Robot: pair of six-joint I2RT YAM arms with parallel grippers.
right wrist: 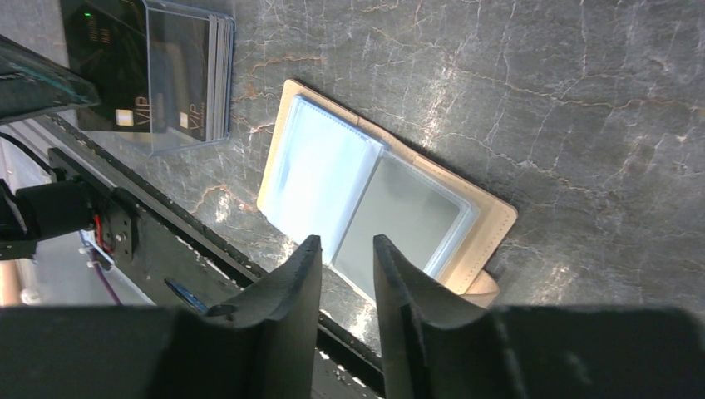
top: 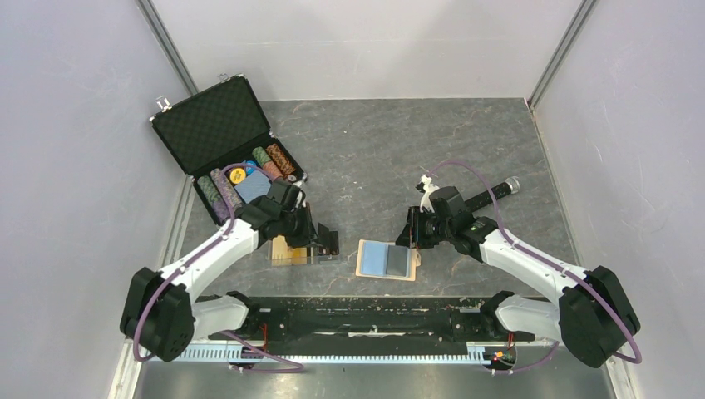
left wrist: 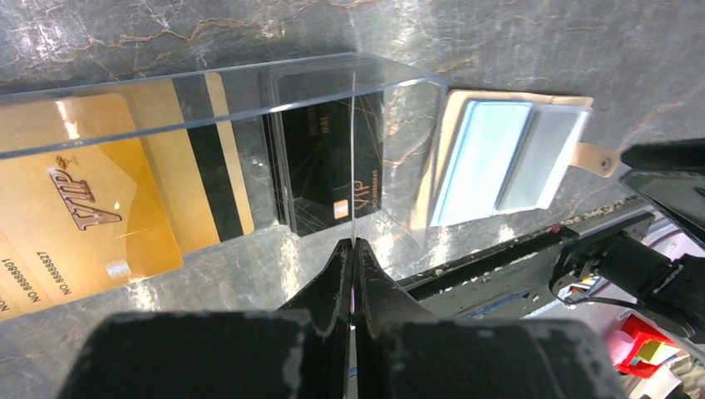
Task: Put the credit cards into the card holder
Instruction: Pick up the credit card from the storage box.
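The tan card holder [top: 387, 259] lies open on the table, its light blue pockets [right wrist: 374, 199] facing up; the left wrist view also takes in the card holder [left wrist: 499, 158]. A black credit card [left wrist: 332, 158] lies inside the clear plastic box [top: 303, 249], and an orange-gold credit card [left wrist: 75, 199] sits beside it on the left. My left gripper [left wrist: 353, 243] is shut on another black credit card, seen edge-on. My right gripper [right wrist: 347, 241] hovers over the holder's far edge, toward the right, jaws a little apart with nothing between them.
The open black poker-chip case [top: 224, 133] with chips and a blue-backed deck stands at the back left, just behind my left arm. The black rail [top: 374, 312] of the arm bases runs along the near edge.
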